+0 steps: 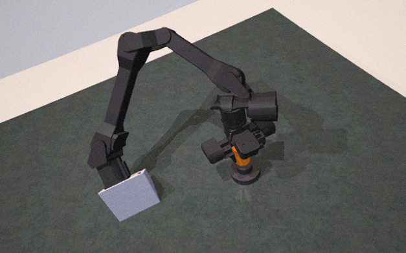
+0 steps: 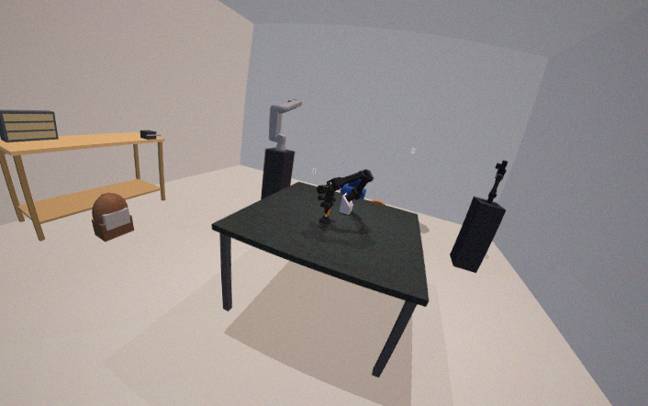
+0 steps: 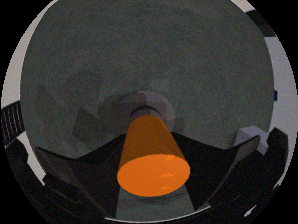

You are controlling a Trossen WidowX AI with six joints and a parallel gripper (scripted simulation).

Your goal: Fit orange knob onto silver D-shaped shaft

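The orange knob (image 1: 242, 159) (image 2: 328, 213) (image 3: 153, 175) is a tapered cylinder. My gripper (image 1: 239, 153) (image 3: 148, 137) is shut on it, one finger on each side. The knob is directly over the dark round pedestal (image 1: 246, 179) (image 2: 324, 220) (image 3: 163, 102), its lower end at or just above the raised middle step. The silver shaft is hidden. The knob's hole and its flat side are out of sight, so I cannot tell how they line up or whether the knob has slid down at all.
The pale box-shaped block (image 1: 129, 198) (image 2: 346, 205) (image 3: 248, 136) stands at the arm's base, left of the pedestal in the top view. The arm arches above the dark green table top (image 1: 198, 233) (image 2: 382, 248). Its shadows fall around the pedestal.
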